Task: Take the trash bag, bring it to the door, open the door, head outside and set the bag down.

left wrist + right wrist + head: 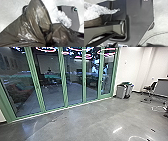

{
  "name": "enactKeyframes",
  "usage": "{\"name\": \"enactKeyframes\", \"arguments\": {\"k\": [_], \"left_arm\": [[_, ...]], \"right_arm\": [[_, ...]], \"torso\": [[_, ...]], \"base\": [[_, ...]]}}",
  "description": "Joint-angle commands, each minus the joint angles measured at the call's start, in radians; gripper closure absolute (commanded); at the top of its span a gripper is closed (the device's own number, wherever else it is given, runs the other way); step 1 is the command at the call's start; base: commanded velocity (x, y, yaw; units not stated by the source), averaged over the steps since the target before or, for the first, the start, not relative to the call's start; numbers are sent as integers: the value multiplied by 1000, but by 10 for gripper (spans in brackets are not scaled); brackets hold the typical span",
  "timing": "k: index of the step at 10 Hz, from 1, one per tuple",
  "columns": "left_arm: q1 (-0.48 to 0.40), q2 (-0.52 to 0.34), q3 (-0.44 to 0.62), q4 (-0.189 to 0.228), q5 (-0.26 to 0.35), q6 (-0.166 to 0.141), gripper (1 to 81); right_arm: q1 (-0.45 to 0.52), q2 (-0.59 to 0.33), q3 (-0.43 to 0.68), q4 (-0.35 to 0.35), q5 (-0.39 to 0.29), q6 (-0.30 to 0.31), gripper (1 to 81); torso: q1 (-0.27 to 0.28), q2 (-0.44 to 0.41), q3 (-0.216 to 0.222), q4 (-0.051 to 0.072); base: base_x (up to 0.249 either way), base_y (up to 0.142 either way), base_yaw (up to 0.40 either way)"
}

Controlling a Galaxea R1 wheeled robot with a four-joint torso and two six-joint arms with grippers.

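One trash bag [33, 27] and five green-framed glass panels [51, 97] are seen, the panels beyond the floor [87, 122]. The bag is shown close to the left wrist, partly over the robot's base [68, 10]. It is dark brown, glossy and creased, drawn into a bunch; crumpled whitish plastic [63, 18] is seen beside it. Whether either arm's jaws are open or closed cannot be told.

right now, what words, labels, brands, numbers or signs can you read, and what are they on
No text can be read.
Glowing pink and white shapes along the top of the glass panels: I cannot tell whether they are lettering or just lights.
Trash bag: no lettering I can make out.
Gray bin: no legible label.
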Motion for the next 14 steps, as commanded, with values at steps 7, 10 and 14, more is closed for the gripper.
{"name": "enactKeyframes", "arguments": {"k": [7, 10, 14], "left_arm": [[-54, -6, -5, -1, 72, 1, 811], [-52, -7, -5, -1, 74, 1, 811], [-52, -11, -2, 0, 74, 1, 811]], "right_arm": [[48, 7, -1, -9, -56, 1, 10], [48, 7, 0, -9, -56, 1, 10], [48, 8, -1, -11, -54, 1, 10]], "torso": [[0, 0, 0, 0], [0, 0, 0, 0], [0, 0, 0, 0]], "base": [[0, 0, -191], [0, 0, -170], [0, 0, -54]]}}
